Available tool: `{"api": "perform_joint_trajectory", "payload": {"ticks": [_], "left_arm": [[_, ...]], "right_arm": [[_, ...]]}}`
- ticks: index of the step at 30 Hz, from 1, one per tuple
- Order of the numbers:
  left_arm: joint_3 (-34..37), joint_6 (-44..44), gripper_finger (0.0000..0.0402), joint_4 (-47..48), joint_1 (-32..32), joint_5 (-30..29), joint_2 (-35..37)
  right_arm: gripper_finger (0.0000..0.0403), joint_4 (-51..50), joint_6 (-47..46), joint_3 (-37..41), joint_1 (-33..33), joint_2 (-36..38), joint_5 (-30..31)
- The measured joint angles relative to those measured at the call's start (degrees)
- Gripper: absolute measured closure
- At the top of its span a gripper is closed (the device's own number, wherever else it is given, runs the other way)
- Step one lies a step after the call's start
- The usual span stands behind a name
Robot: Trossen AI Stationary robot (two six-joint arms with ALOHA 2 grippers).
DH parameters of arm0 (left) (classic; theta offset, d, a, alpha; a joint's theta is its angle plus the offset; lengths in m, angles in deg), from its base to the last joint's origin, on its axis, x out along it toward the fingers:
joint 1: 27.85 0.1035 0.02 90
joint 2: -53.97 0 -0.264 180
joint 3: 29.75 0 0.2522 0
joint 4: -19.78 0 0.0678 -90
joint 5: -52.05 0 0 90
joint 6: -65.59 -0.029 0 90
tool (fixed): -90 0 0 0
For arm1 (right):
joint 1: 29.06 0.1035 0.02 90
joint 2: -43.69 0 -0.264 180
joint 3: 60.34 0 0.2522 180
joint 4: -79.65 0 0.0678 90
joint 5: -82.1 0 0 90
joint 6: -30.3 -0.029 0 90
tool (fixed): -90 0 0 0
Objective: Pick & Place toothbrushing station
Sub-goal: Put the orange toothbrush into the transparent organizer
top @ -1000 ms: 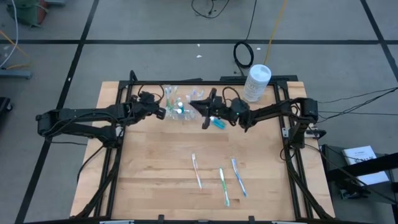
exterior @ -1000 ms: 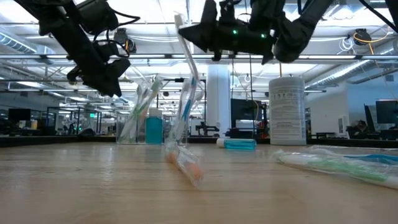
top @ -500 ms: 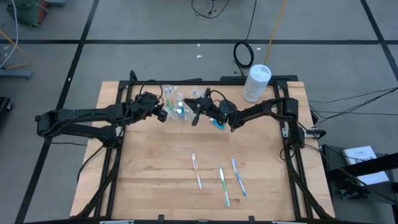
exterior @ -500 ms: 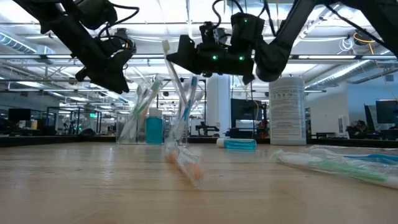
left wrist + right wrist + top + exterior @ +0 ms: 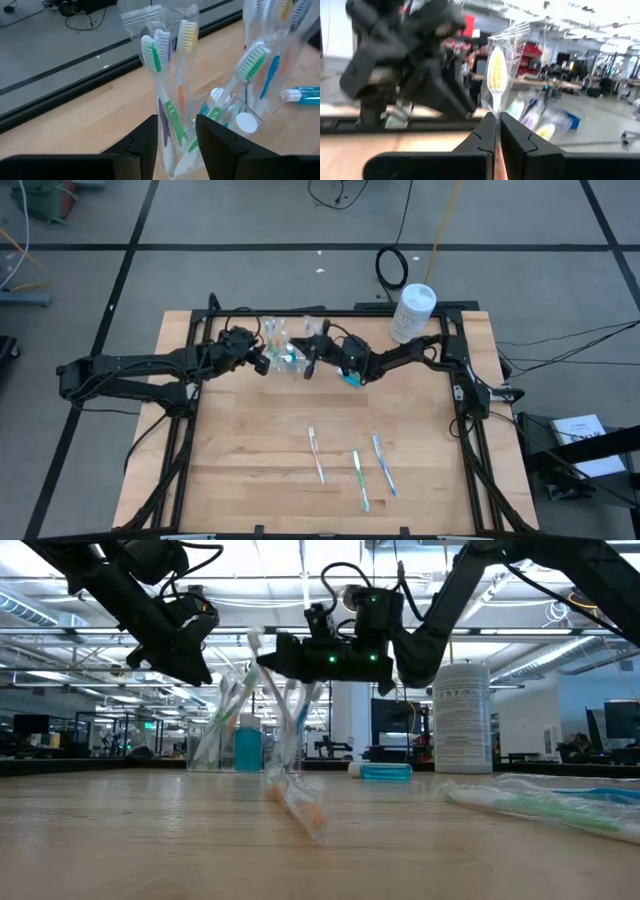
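At the table's far edge, the right gripper [image 5: 308, 367], its fingers pinched tight on a wrapped toothbrush [image 5: 496, 70] with a yellow head, brings that brush beside the toothbrushing station [image 5: 283, 352], the clear slotted holder already crowded with wrapped brushes. The left gripper [image 5: 262, 361] sits just beside the holder's other end, its fingers [image 5: 147, 142] parted at about the height of the tops of the upright brushes there; whether they press on anything cannot be told. The step in hand looks like loading a brush into the station: the next move likely calls for tipping the handle down into a free slot without knocking the brushes already standing, then letting go. Three more wrapped toothbrushes [image 5: 354, 473] lie near the front of the table, well apart from the holder, and a blue tube [image 5: 380, 771] rests close by it. The white lidded tub [image 5: 411, 313] stands at the far right corner. From overhead the two arms cover much of the holder, and its free slots are hard to make out
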Motion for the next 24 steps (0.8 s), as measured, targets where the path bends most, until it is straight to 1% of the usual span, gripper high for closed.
{"api": "perform_joint_trajectory", "payload": {"ticks": [4, 5, 9, 12, 17, 21, 24], "left_arm": [[0.0, -0.04, 0.0266, 0.05, 0.0, 0.02, 0.0], [0.0, -0.02, 0.0266, 0.04, 0.0, 0.02, 0.0], [0.0, -0.02, 0.0266, 0.08, 0.0, 0.1, 0.0], [0.0, -0.04, 0.0266, 0.1, 0.0, 1.16, 0.0], [0.0, -0.04, 0.0266, 0.12, 0.0, 2.2, 0.0], [0.0, 0.23, 0.0266, 0.11, 0.0, 2.33, 0.0], [0.0, 0.26, 0.0266, 0.11, 0.0, 2.33, 0.0]], "right_arm": [[0.0397, -2.56, 0.0, 1.49, 0.5, -0.11, 0.32], [0.0397, -2.17, -0.47, 2.08, 0.9, -0.12, 1.78], [0.0398, 1.98, -0.74, 4.08, 2.8, -0.03, 13.04], [0.0397, 2.59, 1.48, 5.54, 4.43, 0.04, 19.52], [0.0397, 2.77, 4.08, 6.9, 7.06, -0.01, 25.67], [0.0396, 2.62, 7.87, 7.46, 8.46, -0.01, 30.2], [0.0396, 2.64, 9.27, 7.48, 8.96, -0.01, 35.69]]}}
